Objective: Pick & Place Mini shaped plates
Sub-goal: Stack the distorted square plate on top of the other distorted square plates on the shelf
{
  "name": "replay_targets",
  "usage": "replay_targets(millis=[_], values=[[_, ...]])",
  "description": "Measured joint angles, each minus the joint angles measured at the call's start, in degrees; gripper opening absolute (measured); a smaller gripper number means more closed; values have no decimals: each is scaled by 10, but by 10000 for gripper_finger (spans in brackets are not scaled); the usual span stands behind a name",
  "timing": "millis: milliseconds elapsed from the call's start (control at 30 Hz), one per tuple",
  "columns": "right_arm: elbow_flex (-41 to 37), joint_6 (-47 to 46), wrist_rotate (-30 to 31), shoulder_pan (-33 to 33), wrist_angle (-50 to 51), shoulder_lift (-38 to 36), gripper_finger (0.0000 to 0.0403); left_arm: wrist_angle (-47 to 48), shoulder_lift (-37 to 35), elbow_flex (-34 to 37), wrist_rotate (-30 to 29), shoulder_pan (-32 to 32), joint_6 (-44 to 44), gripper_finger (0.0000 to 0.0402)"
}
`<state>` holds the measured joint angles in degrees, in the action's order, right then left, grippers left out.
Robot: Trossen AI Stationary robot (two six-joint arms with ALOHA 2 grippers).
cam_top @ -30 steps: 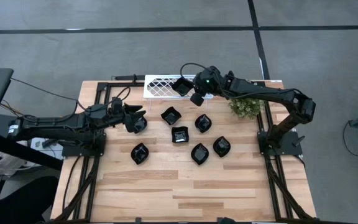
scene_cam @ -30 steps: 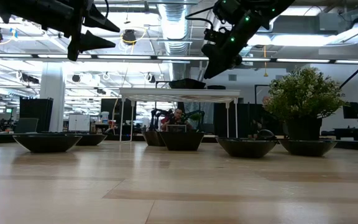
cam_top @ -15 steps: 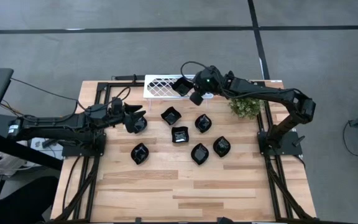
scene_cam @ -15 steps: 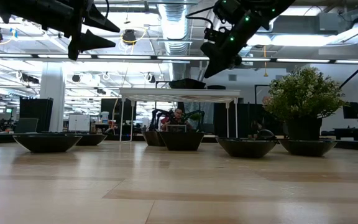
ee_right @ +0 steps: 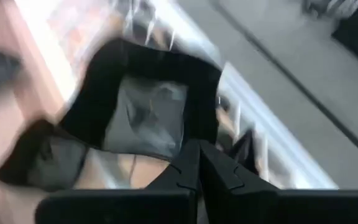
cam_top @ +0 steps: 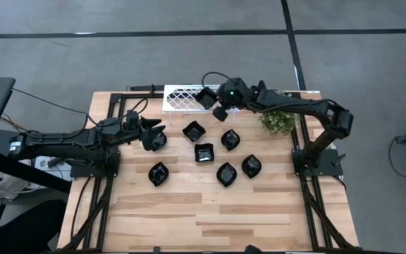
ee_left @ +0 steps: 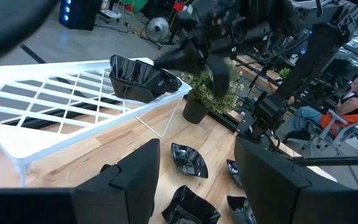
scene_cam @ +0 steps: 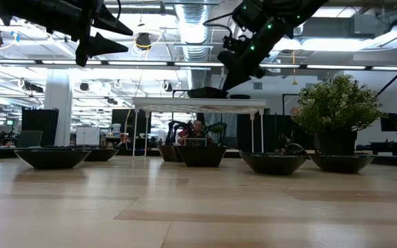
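From the high view I see six black wavy-edged plates (cam_top: 204, 152) mid-table. The left wrist view shows another plate (ee_left: 138, 79) resting on the white lattice tray (ee_left: 55, 106), upper left of frame. The right gripper (cam_top: 217, 107) reaches over the tray's right end at upper centre, fingers shut, holding nothing. The left gripper (cam_top: 159, 133) hovers at centre left above a plate, fingers half open.

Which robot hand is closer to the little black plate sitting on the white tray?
The right. The right gripper is just beside the plate on the white tray. The left gripper waits farther off, over the table's left side.
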<state>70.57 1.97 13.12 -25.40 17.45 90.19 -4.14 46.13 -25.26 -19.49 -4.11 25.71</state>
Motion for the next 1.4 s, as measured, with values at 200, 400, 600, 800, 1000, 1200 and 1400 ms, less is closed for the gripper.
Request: replay_targets(millis=[200, 400, 600, 800, 1000, 1200, 1400], values=[[24, 14, 17, 0, 3, 3, 2, -2, 0, 0, 0, 0, 0, 209], [38, 14, 18, -3, 3, 3, 3, -2, 0, 0, 0, 0, -4, 209], [40, 12, 18, -6, 35, 3, 2, -2, 0, 0, -5, 0, -4, 209], [40, 10, 18, -9, 71, -13, 1, -2, 0, 0, -4, 0, -19, 209], [40, 10, -98, 12, 133, -72, 1, -2, 0, 0, -5, 0, -30, 209], [40, -41, -322, 57, 166, -102, 2, -2, 1, 0, -4, 0, -57, 209], [40, -24, -348, 144, 167, -65, 2, -2, 1, 0, -4, 0, -96, 209]])
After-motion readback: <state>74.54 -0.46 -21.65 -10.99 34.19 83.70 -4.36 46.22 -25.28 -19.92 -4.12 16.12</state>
